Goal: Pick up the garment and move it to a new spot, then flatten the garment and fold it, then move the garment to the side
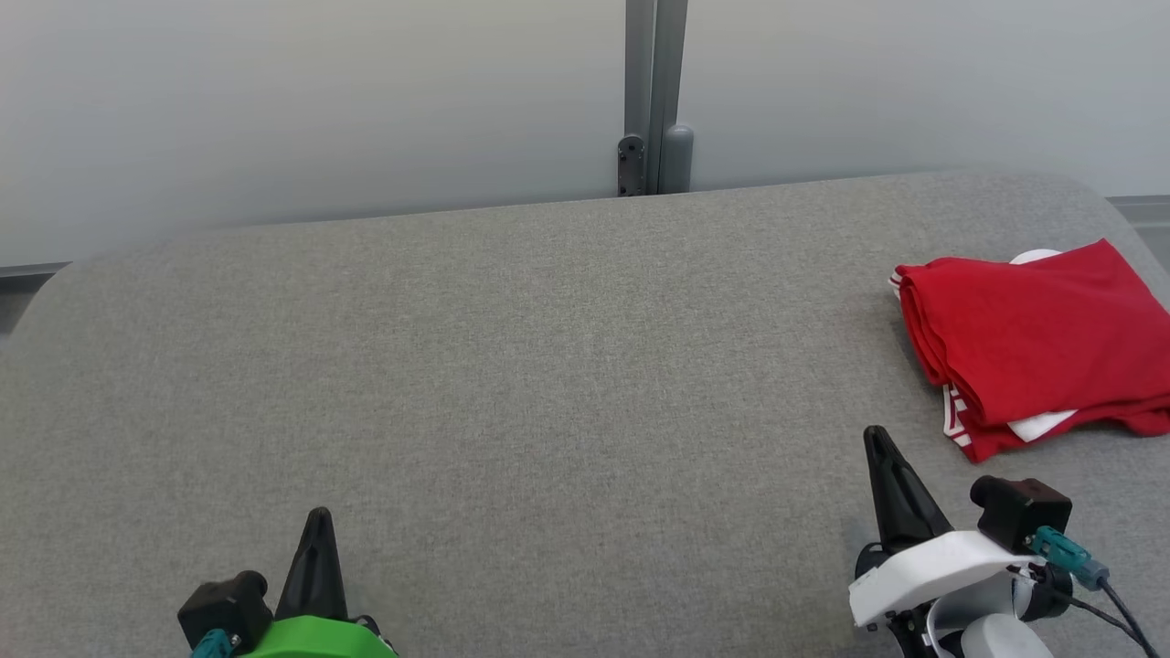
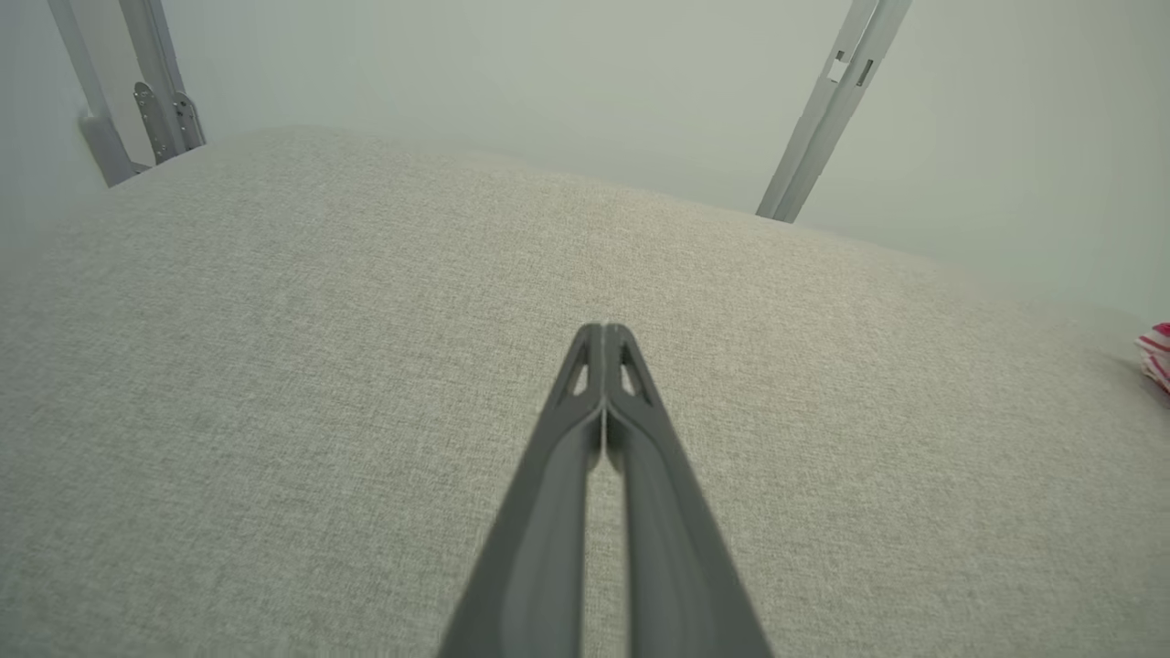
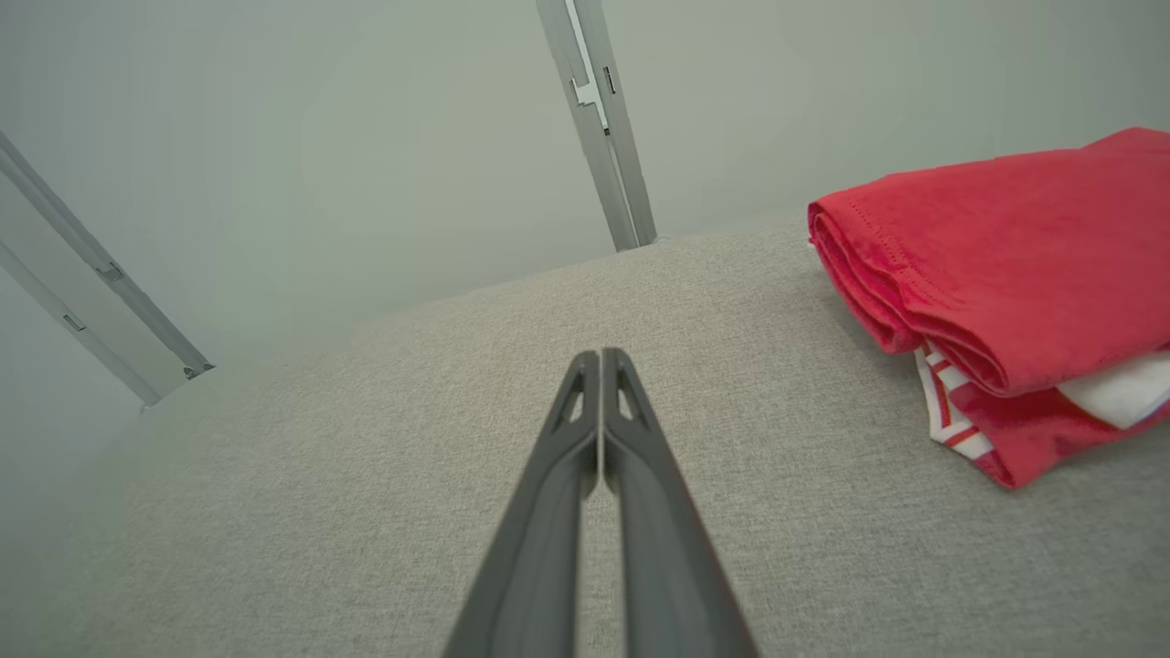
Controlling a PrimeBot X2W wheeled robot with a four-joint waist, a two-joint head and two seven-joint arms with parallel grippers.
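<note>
A red garment [image 1: 1033,343] with white trim lies folded at the right side of the grey fabric surface [image 1: 512,384]. The right wrist view has the garment [image 3: 1015,283] at its right, and a small red-and-white edge of the garment [image 2: 1156,355] peeks in at the right border of the left wrist view. My right gripper [image 1: 877,439] hovers near the front, left of and just short of the garment, shut and empty [image 3: 600,355]. At the lower left, my left gripper [image 1: 319,516] is shut with nothing in it [image 2: 603,329].
A pale wall rises behind the surface, with a grey metal post [image 1: 654,96] at the back middle. The surface's back edge curves down at both far corners.
</note>
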